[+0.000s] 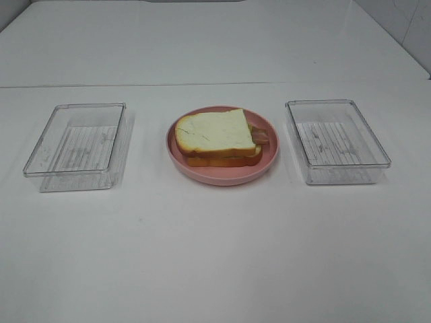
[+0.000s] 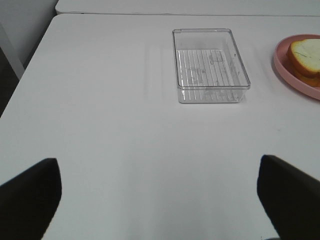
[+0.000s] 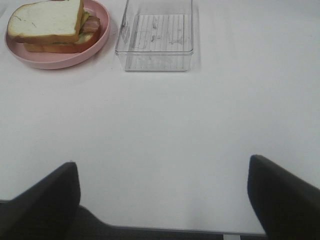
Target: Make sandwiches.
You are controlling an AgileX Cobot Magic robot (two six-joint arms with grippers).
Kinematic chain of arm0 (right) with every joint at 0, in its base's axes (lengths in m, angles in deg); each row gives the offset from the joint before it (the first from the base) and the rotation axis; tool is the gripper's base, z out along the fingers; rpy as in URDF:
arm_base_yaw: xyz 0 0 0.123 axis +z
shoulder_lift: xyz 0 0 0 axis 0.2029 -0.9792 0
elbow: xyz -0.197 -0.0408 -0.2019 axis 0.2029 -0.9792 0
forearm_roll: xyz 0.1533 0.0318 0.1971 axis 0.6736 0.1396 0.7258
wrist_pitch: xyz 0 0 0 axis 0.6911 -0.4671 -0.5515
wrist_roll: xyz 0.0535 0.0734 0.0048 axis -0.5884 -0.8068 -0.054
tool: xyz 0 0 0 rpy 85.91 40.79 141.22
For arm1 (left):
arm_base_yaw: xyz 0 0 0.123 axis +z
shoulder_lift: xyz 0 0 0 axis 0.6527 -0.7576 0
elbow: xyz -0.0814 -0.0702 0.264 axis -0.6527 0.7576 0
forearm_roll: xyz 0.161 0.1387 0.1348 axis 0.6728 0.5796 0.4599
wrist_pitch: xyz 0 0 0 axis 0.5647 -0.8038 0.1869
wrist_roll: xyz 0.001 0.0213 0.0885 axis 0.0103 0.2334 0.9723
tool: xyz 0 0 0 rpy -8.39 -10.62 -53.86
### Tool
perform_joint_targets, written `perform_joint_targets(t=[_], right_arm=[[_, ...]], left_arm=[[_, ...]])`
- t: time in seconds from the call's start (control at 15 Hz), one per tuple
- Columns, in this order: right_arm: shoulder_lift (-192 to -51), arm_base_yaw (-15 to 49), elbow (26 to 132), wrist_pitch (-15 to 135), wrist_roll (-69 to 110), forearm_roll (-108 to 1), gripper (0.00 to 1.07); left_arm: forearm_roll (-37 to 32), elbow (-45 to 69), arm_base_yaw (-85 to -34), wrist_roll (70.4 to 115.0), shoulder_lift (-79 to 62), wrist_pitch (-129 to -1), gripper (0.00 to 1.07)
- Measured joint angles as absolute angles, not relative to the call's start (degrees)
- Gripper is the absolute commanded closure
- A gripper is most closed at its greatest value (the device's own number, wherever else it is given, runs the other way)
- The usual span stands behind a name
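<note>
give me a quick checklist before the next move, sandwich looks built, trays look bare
1. Sandwich stacked on the plate: ok, bread on top and bottom, filling showing at one side.
2. Top slice square on the stack: not ok, it sits slightly skewed over the lower slice.
3. Left tray emptied: ok, only its ribbed floor shows.
4. Right tray emptied: ok, nothing inside.
5. Left gripper free: ok, jaws open, holding nothing, back from the tray.
6. Right gripper free: ok, jaws open, holding nothing, over bare table.
</note>
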State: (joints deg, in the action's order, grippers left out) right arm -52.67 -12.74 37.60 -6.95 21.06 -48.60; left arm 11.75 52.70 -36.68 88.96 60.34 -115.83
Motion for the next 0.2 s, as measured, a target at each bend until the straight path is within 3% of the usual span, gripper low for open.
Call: perform_joint_targets(t=[0.2], right_arm=[[-52.67,-12.74,37.60,-6.95,21.06,-48.60,0.19]], left_arm=[[11.75,52.70,-36.68,88.96,60.34,-115.83,0.06]])
